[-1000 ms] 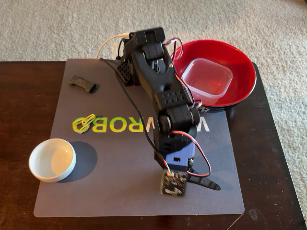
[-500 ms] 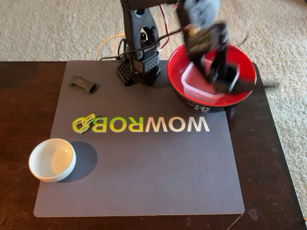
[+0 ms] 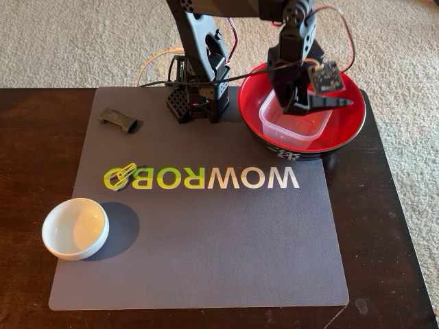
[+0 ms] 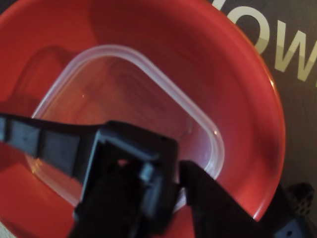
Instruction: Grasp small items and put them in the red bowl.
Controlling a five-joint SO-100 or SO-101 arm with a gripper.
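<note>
1 small white dish [image 3: 75, 229]: at the far left of the fixed view, on the front left part of the grey mat [image 3: 206, 260]; it stands upright.
Yellow-green paper clips [image 3: 119, 175]: linked together, flat on the mat, behind the dish and touching the left end of the printed letters.
First black clip piece [image 3: 120, 120]: alone on the back left part of the mat, well apart from the paper clips.
Table [image 3: 34, 137]: dark wood, under the mat; pale carpet is around it.
Arm base [image 3: 199, 99]: at the back edge of the mat, just left of the bowl.
Clear square tub [image 3: 291, 123]: inside the red bowl, a little tilted against its wall; the wrist view shows it [image 4: 129, 84] with nothing in it.
Gripper [image 3: 305, 104]: it hangs over the tub, inside the rim of the bowl.
Second black clip piece [image 3: 336, 103]: pinched in the jaws, it sticks out to the right in the fixed view and to the left in the wrist view [image 4: 49, 141]; it is above the tub, not lying in it.
Red bowl [image 3: 350, 120]: at the back right, partly on the mat, partly on the table; the wrist view shows its glossy red inside [image 4: 237, 99].
</note>
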